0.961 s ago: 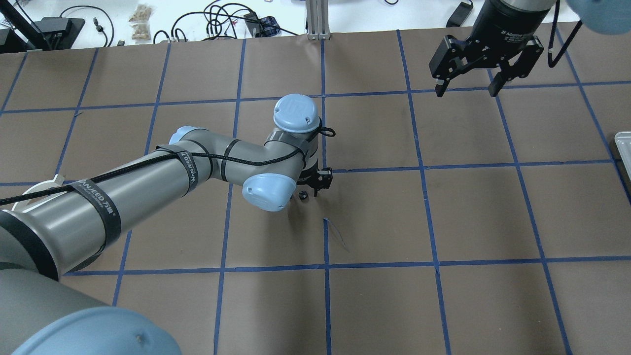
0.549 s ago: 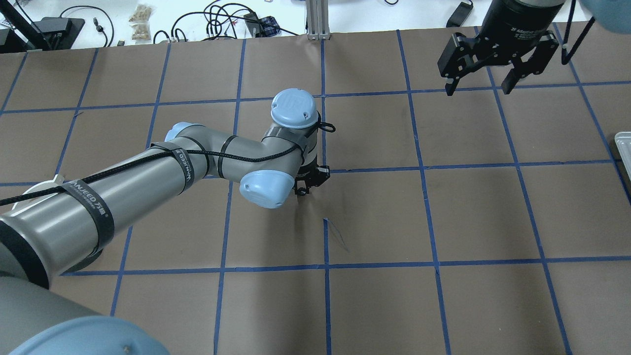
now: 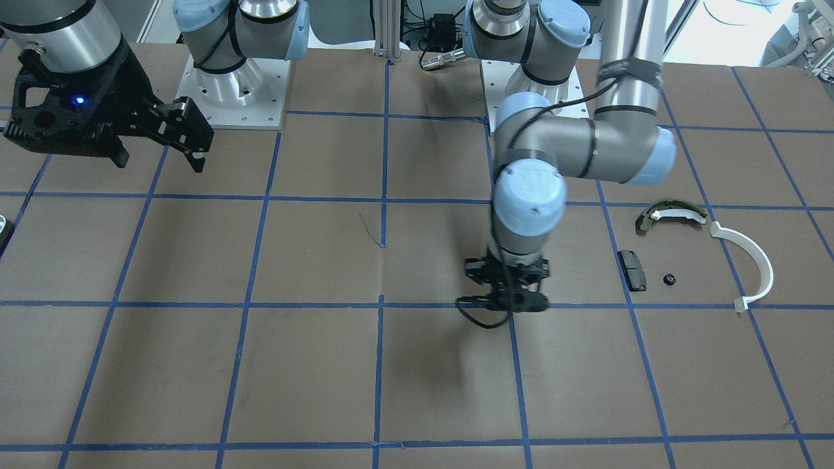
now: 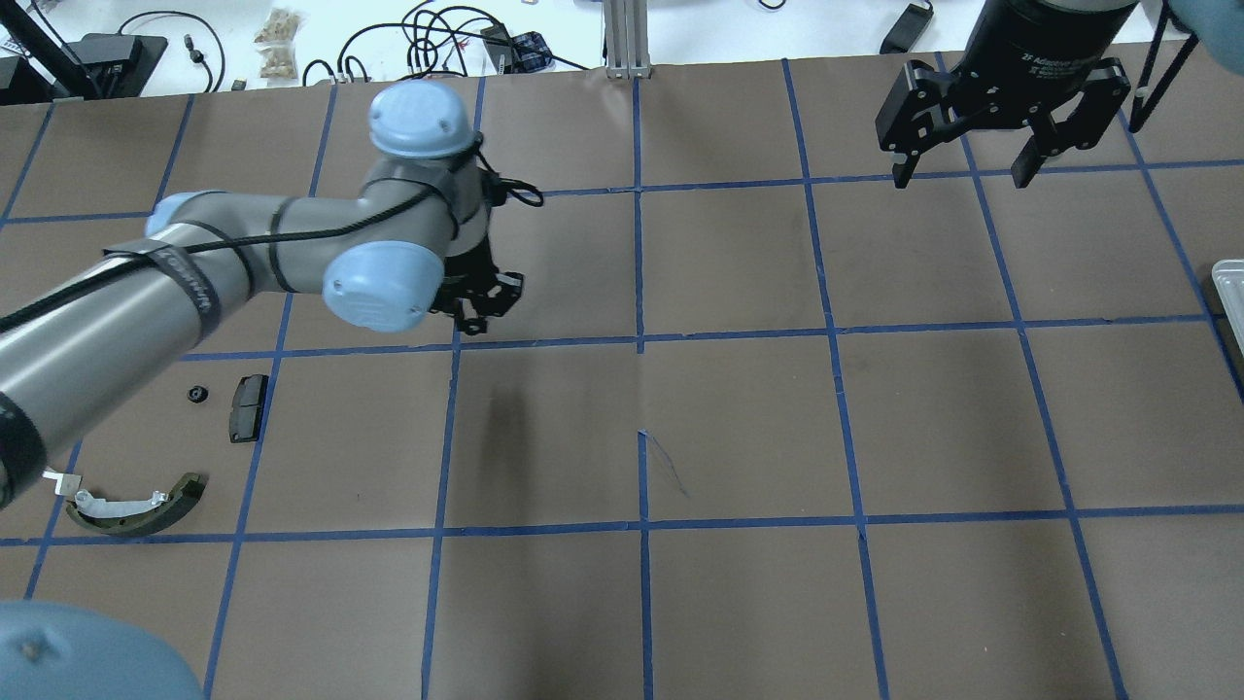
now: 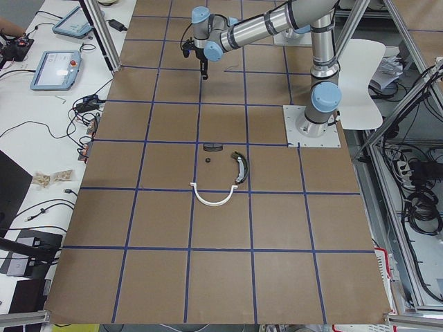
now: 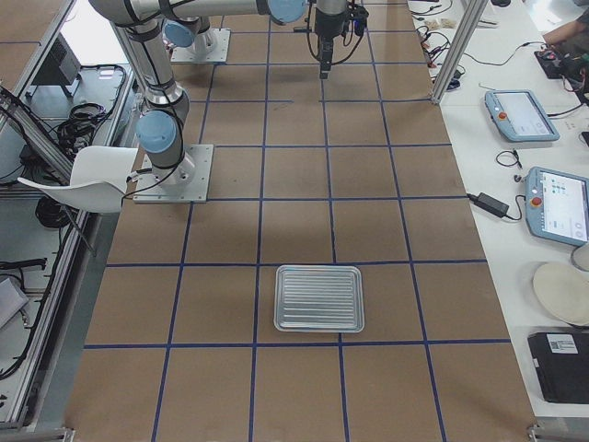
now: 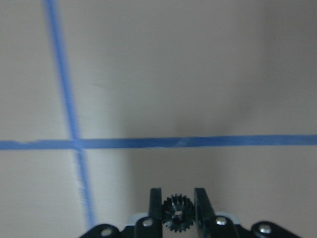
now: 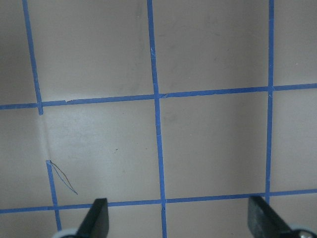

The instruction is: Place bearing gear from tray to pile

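Presently held: bearing gear, pinched between the narrowed fingers of the left gripper.
Gear place: seemingly just above the table, well right of the pile.
Right gripper: spread wide, far right.

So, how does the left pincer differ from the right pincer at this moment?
The left pincer is shut on a small black gear; the right pincer is open wide and holds nothing. The left pincer's wrist view shows only one tape crossing, while the right pincer's takes in several grid squares, so the right one probably hangs higher. Both point down at the brown table.
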Tool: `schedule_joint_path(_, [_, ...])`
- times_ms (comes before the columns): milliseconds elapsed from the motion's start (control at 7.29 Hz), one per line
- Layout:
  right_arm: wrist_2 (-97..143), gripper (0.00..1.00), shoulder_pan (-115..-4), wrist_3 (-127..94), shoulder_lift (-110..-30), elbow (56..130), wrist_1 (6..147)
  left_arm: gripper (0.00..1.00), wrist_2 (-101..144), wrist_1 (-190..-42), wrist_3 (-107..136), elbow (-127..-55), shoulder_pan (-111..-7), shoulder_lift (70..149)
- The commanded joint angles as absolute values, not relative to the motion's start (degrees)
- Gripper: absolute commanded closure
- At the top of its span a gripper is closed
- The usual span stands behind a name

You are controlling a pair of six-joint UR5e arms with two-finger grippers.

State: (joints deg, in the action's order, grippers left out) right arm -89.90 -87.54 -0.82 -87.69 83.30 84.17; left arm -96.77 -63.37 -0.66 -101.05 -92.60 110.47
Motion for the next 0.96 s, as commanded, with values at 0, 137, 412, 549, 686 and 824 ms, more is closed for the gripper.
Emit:
schedule_joint_path(0, [-89.6,0.0,-87.9,-0.9,-89.0,86.0,84.5,1.0,-98.7,-65.5,-14.5,-101.0,-76.0,108.9])
schedule_joint_path(137, [-89.6,0.0,-88.0,-0.9,-89.3,87.6,84.9,1.0,-98.8,-65.0,-20.7,-101.7,-70.1,109.1])
schedule_joint_path(412, [-89.6,0.0,-88.0,-1.0,-90.3,88.2,84.7,1.0,-98.3,-61.3,-39.5,-101.4,-57.7,111.5])
schedule_joint_path(549, [-89.6,0.0,-88.0,-1.2,-90.4,88.3,84.8,1.0,-98.2,-57.9,-41.3,-102.3,-54.4,113.1])
schedule_joint_path(686, [-89.6,0.0,-88.0,-2.4,-90.4,88.9,84.7,1.0,-98.2,-57.0,-41.3,-102.6,-54.2,114.2])
schedule_joint_path(824, [-89.6,0.0,-88.0,-2.5,-90.6,89.3,84.7,1.0,-97.8,-57.0,-41.1,-103.4,-54.2,114.7])
